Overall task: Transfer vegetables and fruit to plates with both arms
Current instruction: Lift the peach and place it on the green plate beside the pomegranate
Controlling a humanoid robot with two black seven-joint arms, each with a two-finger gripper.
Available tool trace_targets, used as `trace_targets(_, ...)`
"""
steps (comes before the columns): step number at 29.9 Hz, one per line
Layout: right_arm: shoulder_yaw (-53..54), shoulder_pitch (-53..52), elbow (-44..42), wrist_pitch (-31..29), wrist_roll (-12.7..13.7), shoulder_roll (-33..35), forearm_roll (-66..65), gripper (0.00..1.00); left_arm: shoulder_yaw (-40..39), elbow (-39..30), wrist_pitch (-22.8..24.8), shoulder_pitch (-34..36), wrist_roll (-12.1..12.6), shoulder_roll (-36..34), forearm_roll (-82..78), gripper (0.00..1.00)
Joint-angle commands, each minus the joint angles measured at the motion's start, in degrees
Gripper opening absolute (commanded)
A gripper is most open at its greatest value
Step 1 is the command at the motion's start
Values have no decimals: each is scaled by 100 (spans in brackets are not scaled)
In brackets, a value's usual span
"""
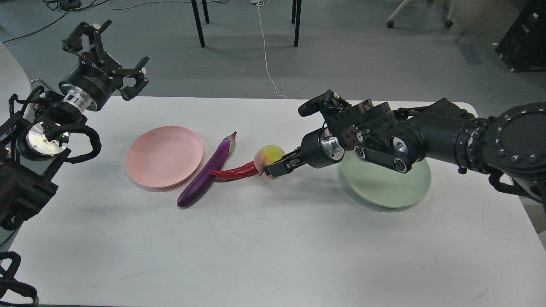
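Right gripper [273, 168] pinches the peach [268, 154] beside the chili pepper [234, 172]; next, carry it to the green plate [384, 187]; left gripper [108, 59] spread.

The far left part of the green plate [386, 187] is covered by the right arm [426, 132]. The near right side of the peach [268, 154] is hidden behind the right gripper [276, 168], whose fingers cannot be told apart. The pepper's [232, 172] right end is lost against the peach.
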State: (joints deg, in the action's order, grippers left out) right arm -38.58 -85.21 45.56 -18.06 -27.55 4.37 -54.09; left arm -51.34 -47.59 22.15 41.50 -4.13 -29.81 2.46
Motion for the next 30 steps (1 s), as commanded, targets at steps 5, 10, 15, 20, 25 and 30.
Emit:
trace_targets(5, -624, -207, 568, -49, 21, 968, -268, 51, 1, -180, -35, -28, -8, -165, 1, 99)
trace_targets(10, -677, -110, 595, -49, 21, 1452, -488, 53, 10, -180, -26, -45, -8, -157, 1, 99)
trace_targets(15, -678, -40, 700, -58, 21, 1856, -874, 54, 10, -172, -35, -45, -8, -104, 1, 99)
trace_targets(20, -747, 109, 744, -58, 21, 2058, -1112, 55, 10, -172, -35, -45, 0, -104, 1, 99)
trace_targets(25, -994, 127, 744, -49, 21, 2085, -1138, 64, 10, -172, -26, -45, 0, -104, 1, 99)
trace_targets(30, -941, 118, 753, -49, 30, 2120, -1103, 88, 10, -180, -35, -45, 0, -95, 1, 99)
